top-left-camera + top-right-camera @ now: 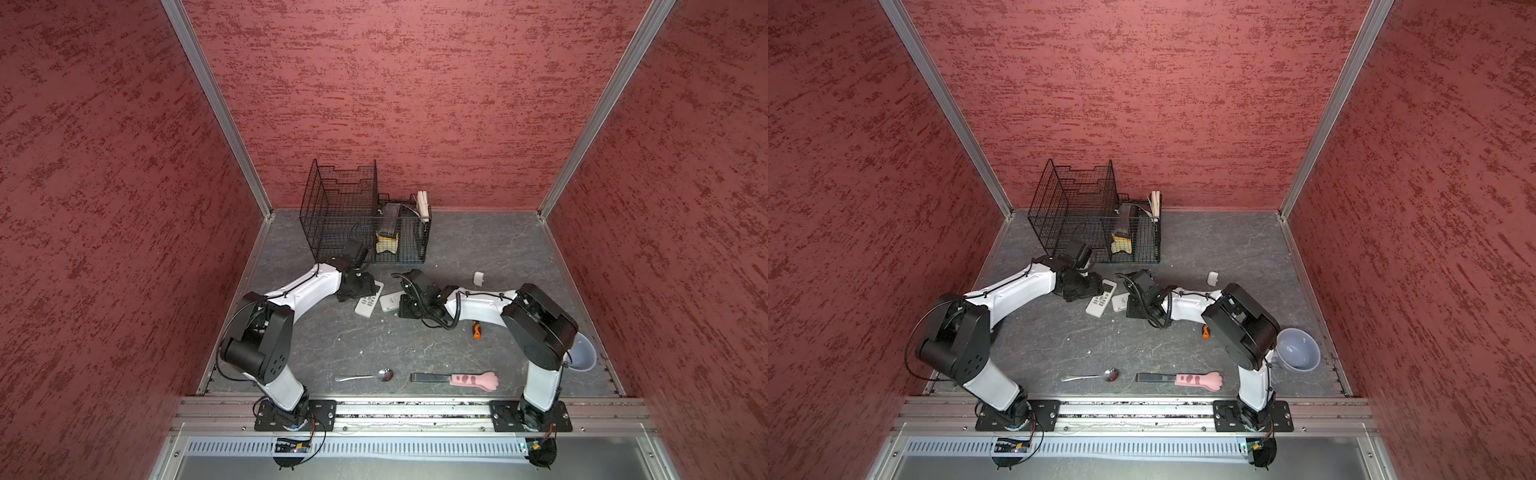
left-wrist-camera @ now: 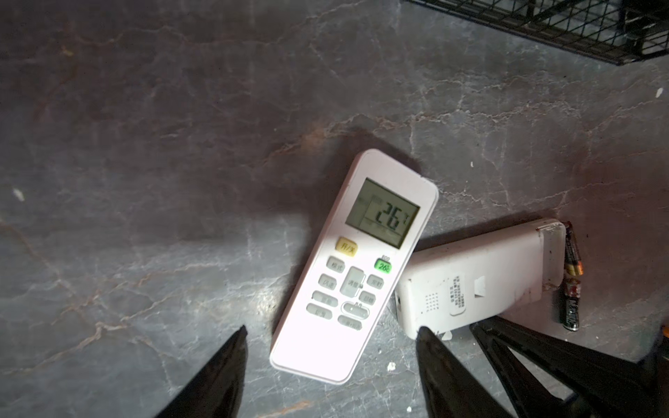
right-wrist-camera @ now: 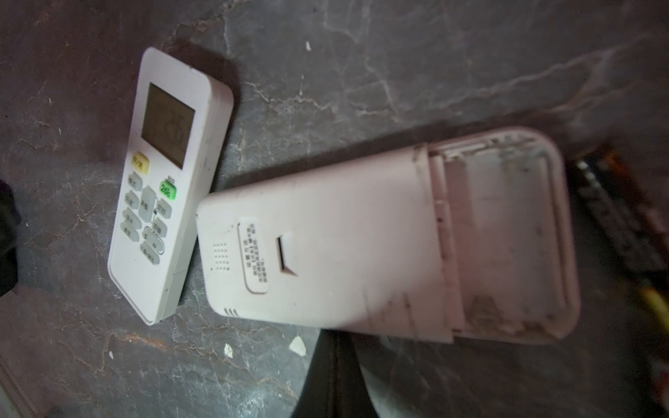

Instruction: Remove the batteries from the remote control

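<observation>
your left gripper stands wide open over the remote reading 26, gripping nothing. your right gripper is closed, empty, beside the face-down remote; batteries lie just beside its uncovered end.

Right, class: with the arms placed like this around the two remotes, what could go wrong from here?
1. The face-up remote shows a lit display, so cells are probably inside, cover underneath; the open left end effector straddling it may shove it into the face-down remote.
2. The loose batteries beside that remote could roll away if it is nudged.
</observation>
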`<state>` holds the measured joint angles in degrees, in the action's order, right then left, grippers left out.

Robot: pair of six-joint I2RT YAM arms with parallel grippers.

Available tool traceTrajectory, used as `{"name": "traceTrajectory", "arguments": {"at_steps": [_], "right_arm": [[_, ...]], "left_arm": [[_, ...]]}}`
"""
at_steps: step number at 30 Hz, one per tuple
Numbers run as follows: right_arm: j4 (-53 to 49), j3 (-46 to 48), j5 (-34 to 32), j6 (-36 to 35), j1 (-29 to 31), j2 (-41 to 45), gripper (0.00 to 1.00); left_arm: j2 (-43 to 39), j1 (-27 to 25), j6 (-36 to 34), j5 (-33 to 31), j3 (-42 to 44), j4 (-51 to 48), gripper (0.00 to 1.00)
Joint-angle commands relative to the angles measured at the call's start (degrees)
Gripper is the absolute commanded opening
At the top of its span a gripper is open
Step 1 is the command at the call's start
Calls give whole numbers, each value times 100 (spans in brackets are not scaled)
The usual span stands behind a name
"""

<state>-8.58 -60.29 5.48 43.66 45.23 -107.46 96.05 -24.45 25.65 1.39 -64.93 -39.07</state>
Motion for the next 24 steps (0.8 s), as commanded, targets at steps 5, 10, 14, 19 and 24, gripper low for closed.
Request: {"name": "traceTrajectory", "arguments": {"at_steps": [5, 10, 14, 19, 24], "right_arm": [[-230, 356, -70, -101, -15, 911, 14], [-376, 644, -259, -57, -16, 1587, 20], [-397, 786, -414, -26, -15, 1953, 22], [-417, 817, -486, -7, -15, 2062, 22], [-383, 784, -495, -15, -20, 2017, 22]], "left_arm": [[821, -311, -684, -493, -696, -129, 75], [1269, -470, -962, -540, -1064, -177, 77], [1539, -550, -1016, -727, -1263, -328, 77], [1695, -543, -1014, -908, -1272, -453, 77], [1724, -502, -918, -1022, -1127, -466, 76]]}}
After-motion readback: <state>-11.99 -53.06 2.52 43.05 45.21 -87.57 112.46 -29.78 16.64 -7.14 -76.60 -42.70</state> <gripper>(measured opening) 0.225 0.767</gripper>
